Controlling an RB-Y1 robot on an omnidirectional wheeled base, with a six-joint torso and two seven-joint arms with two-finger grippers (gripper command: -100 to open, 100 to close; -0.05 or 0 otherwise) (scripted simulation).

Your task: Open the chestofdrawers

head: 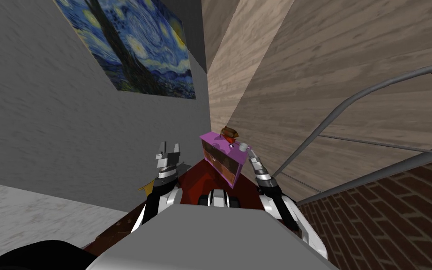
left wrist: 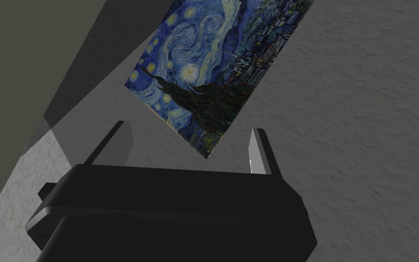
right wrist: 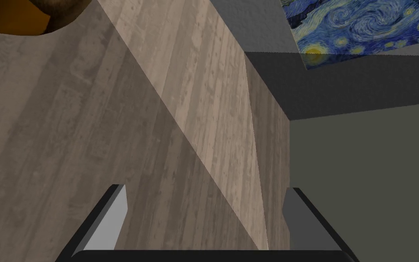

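While facing the chest of drawers (head: 219, 159), holding left claw (left wrist: 188, 129) and right claw (right wrist: 205, 188) apart, likely ready for gripping it.

head: down, rolled | wrists: seemingly upward, far | shared: painting (head: 135, 47)

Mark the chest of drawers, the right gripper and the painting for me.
chest of drawers (head: 218, 161): head view, on its brown drawer fronts.
right gripper (right wrist: 204, 188): right wrist view, midway between its open fingertips.
painting (head: 135, 47): head view, middle of the blue canvas.
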